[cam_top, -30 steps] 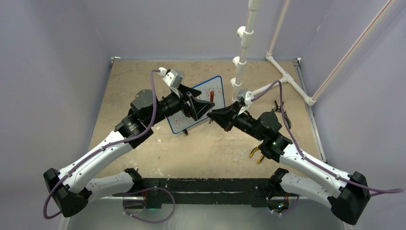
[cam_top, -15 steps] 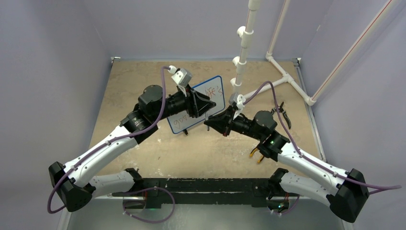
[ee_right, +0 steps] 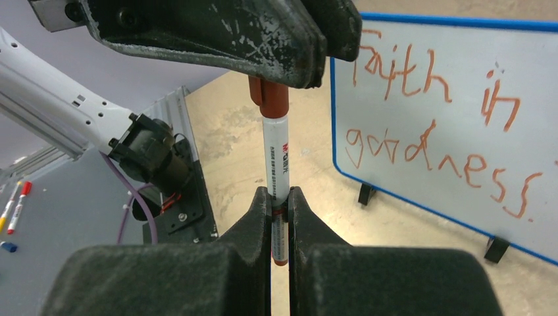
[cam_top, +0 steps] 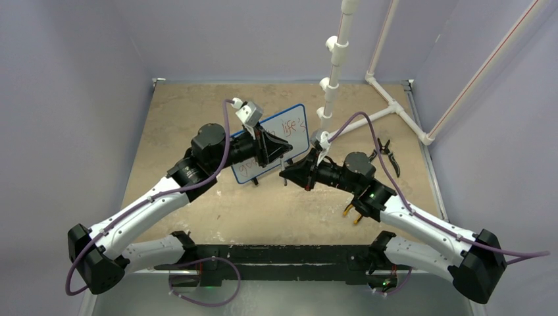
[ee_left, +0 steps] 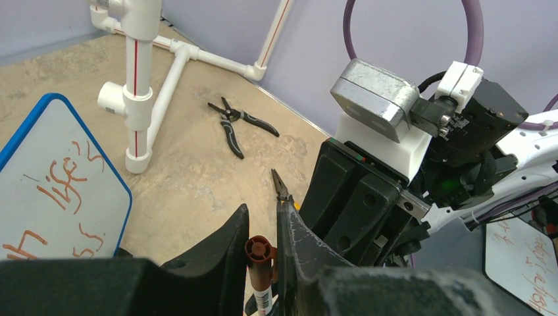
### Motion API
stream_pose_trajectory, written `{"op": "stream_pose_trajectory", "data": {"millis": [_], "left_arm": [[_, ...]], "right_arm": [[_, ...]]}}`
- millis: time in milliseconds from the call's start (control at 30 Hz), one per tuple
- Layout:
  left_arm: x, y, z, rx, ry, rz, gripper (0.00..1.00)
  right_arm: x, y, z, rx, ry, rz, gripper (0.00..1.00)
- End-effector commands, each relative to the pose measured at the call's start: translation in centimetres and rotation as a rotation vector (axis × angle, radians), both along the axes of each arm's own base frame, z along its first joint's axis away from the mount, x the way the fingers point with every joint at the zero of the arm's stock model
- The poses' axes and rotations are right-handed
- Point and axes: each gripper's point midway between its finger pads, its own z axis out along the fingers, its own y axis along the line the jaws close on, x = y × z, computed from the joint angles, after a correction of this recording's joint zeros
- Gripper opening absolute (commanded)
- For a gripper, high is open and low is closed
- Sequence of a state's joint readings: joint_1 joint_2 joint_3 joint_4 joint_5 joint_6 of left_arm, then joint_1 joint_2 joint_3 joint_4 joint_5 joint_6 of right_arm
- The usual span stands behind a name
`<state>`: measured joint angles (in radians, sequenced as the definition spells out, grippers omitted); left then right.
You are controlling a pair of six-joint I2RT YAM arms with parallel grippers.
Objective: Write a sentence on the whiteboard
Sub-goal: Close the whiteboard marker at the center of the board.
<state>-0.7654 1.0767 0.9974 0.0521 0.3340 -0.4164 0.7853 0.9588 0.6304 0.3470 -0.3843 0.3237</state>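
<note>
The whiteboard (cam_top: 297,135) stands tilted on small black feet at mid-table, blue-rimmed, also in the left wrist view (ee_left: 59,191) and the right wrist view (ee_right: 460,79). Its red sentence (ee_right: 428,118) reads "Faith in" above "goodness"; "life's" (cam_top: 293,123) shows from above. A marker (ee_right: 276,158) with a white barrel is held upright in front of the board, my right gripper (ee_right: 279,194) shut on its lower barrel. My left gripper (ee_left: 262,220) is shut on the marker's dark red cap (ee_left: 260,252). The two grippers meet tip to tip (cam_top: 285,161).
A white PVC pipe frame (cam_top: 332,79) rises behind the board at the right. Black pliers (cam_top: 388,155) lie by the right edge. Orange-handled pliers (cam_top: 354,212) lie under the right arm. Loose markers (ee_right: 16,197) lie off the table.
My left gripper has swung toward the right gripper and closed from wide open onto the marker's cap. The right gripper has shifted slightly left and nearer, still gripping the barrel.
</note>
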Motion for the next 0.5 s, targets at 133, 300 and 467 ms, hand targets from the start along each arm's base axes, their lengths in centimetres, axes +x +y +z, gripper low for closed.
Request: {"op": "stream_pose_trajectory", "data": {"millis": [133,300,467], "left_arm": [[-3.1,-0.2,-5.7,0.085,0.066,-0.149,0.00],[-4.0,0.0,-7.3,0.093,0.094,-0.175,0.00],[-5.3,-0.5,-9.3,0.135,0.128,-0.221,0.00]], "right_arm": [[1.8,-1.0,6.6,0.187,-0.035,-0.127,0.00],[2.2,-1.3,7.3,0.214,-0.036,-0.157,0.00],[2.6,-1.6,7.9,0.228,-0.045,-0.186,0.00]]}}
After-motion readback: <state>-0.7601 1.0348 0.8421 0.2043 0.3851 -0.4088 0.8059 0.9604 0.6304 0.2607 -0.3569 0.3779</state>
